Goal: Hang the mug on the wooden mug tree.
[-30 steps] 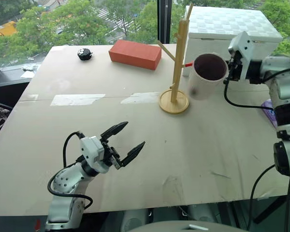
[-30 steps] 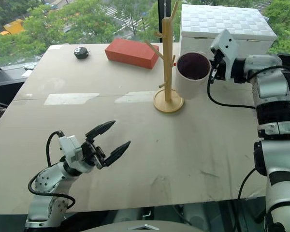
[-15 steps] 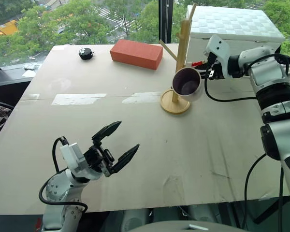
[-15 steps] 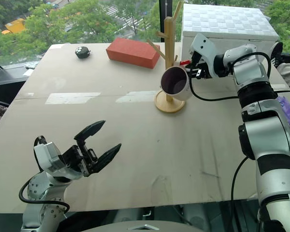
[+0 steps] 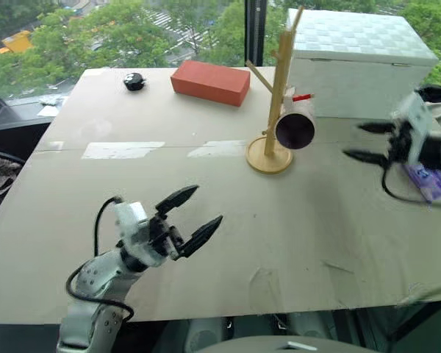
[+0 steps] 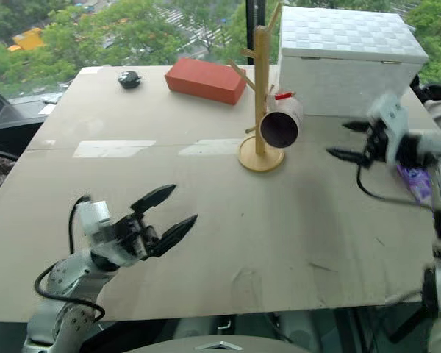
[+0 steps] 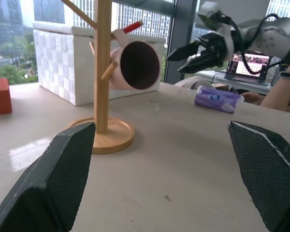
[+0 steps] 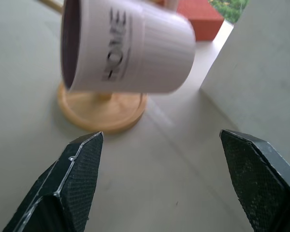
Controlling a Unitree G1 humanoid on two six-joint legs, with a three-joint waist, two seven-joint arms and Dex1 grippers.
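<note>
the cream mug (image 5: 295, 126) hangs tipped on its side from the red-tipped peg of the upright wooden tree (image 5: 277, 95), maroon mouth forward.

Office or lab space, high in a building. Big windows (image 5: 132, 29) look down on treetops and a street; towers show through the glass in the left wrist view. Plain board table (image 5: 279, 220). Laptop (image 7: 249, 65) at the far side, a person's arm (image 7: 285, 92) beside it.

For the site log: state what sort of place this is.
Probably an upper-floor office or lab by a window: treetops and a street lie below the glass, towers stand outside, and a laptop sits past the table.
</note>
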